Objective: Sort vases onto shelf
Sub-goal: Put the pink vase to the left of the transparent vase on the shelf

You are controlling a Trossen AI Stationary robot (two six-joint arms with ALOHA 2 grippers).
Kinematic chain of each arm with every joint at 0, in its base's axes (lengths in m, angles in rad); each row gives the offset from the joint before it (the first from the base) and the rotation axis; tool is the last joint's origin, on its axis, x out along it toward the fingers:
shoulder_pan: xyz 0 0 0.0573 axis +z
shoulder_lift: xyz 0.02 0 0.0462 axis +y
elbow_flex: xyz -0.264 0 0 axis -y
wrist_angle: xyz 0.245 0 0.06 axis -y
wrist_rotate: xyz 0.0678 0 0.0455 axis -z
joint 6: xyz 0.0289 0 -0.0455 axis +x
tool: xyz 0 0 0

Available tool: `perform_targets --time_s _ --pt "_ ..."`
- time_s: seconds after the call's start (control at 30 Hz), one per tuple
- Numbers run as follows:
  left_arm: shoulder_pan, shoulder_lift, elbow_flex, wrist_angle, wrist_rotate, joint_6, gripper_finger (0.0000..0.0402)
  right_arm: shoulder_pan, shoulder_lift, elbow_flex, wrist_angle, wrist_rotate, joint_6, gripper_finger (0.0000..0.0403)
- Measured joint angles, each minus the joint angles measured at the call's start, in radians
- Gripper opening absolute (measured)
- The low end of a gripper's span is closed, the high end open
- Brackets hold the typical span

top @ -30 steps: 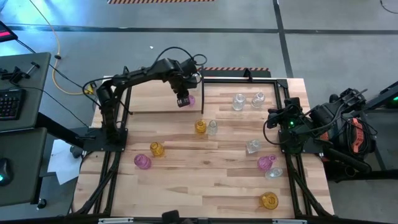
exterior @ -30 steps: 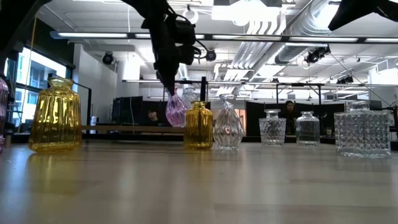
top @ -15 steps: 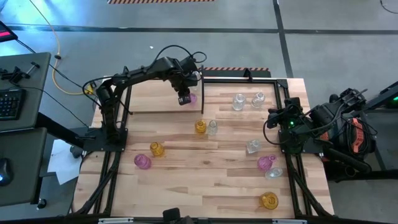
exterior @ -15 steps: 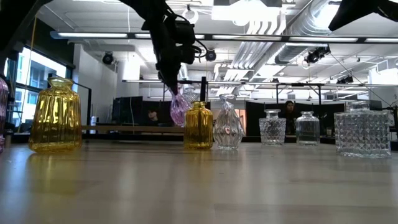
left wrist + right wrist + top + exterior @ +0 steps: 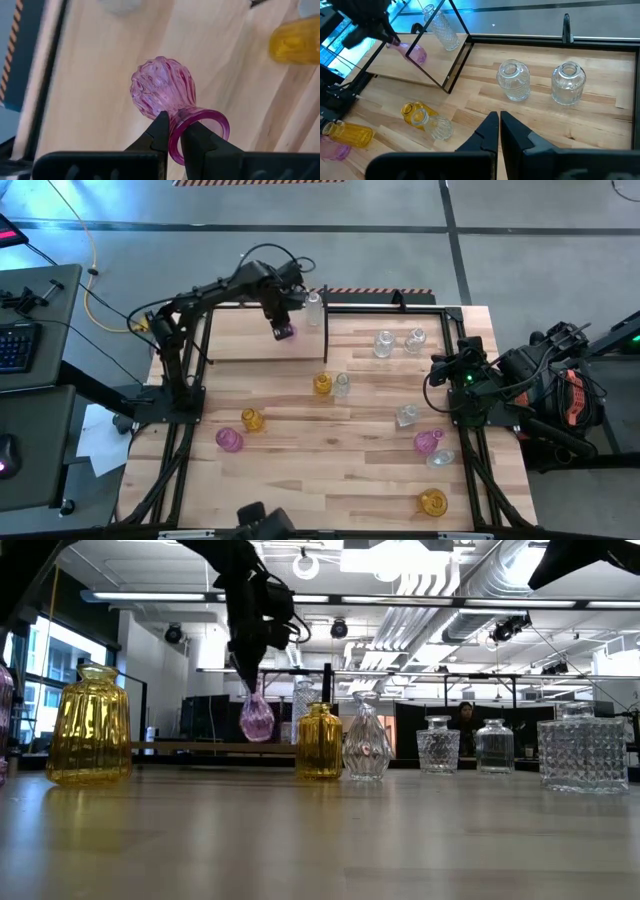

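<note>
A small pink ribbed vase (image 5: 162, 87) hangs from my left gripper (image 5: 177, 137), which is shut on it above the pale board of the shelf (image 5: 235, 340), left of the black divider (image 5: 325, 332). In the low view the pink vase (image 5: 257, 718) hangs clear of the surface. A tall clear vase (image 5: 314, 308) stands on its base on the shelf near the divider. My right gripper (image 5: 499, 125) is shut on nothing and waits at the table's right edge. My left gripper pinches the pink vase's flared rim (image 5: 174, 131) between its two fingers, one finger (image 5: 196, 142) in the mouth and the other (image 5: 159, 131) outside by the neck. The fingers point down from above. The vase hangs below them, tilted, lifted clear of the shelf.
Loose vases stand on the table: an amber one (image 5: 322, 384) beside a clear one (image 5: 342, 384), two clear ones (image 5: 384, 343) (image 5: 415, 338) at the far right, an amber (image 5: 251, 420) and a pink (image 5: 229, 440) at the left, and several more near the right edge.
My left gripper has carried the pink vase toward the table's left edge and slightly toward the far edge, away from the divider and over the shelf's board. The vase stays hanging clear below the shut fingers.
</note>
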Motion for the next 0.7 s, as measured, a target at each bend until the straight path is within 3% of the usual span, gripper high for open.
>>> perform_targets --time_s 0.2,0.43,0.7 --pt "0.088 -0.032 0.000 -0.001 0.025 -0.012 0.0017 0.000 0.000 0.000 -0.001 0.000 0.000 0.0000" --pt "0.188 -0.034 0.004 -0.013 0.162 -0.052 0.0017 0.000 0.000 0.000 -0.001 0.000 0.000 0.0000" --pt "0.272 -0.010 0.189 -0.215 0.194 -0.077 0.0017 0.000 0.000 0.000 -0.001 0.003 0.003 0.0000"
